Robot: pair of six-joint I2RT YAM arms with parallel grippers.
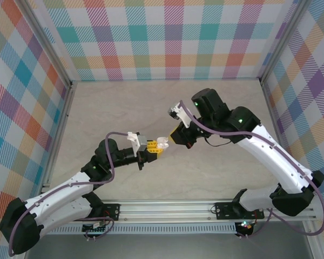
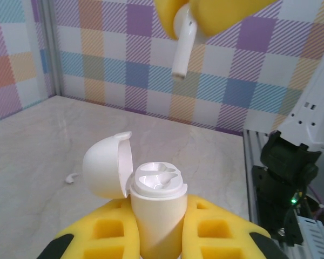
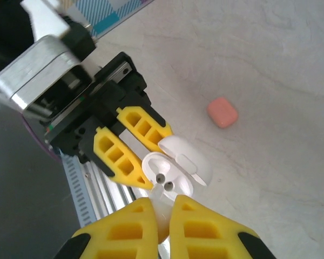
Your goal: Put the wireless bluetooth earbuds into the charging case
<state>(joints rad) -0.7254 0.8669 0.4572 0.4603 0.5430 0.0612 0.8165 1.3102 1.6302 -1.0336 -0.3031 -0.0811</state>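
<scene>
Yellow fingers [image 2: 110, 226] of the left hand [image 2: 161, 216] were closed firmly on the white case [image 2: 156, 199], which stood upright between them.

Far to the left of the case, a small white thing lay on the desk [image 2: 38, 140]. I judged it to be the second earbud [image 2: 71, 177], though it was too small to be sure. Next came the lid [image 2: 105, 164] of the case, swung open to the left on its hinge. Beside it the two sockets [image 3: 167, 181] faced upward, and both looked empty, with their metal contacts bare.

Above the case and a little to its right hung the white earbud [image 2: 183, 51], stem pointing down and clearly apart from the sockets. The right hand [image 3: 163, 208] was closed on the head of this earbud. Well apart from both hands, a coral-pink case [image 3: 222, 112] rested on the desk and seemed to be shut.

In my judgement the task was at an early stage. The case was opened and held ready, and one earbud was picked up and brought over it, but nothing was seated yet. Lowering this earbud into a socket, fetching the one on the desk and filling the pink case were all left to do.
</scene>
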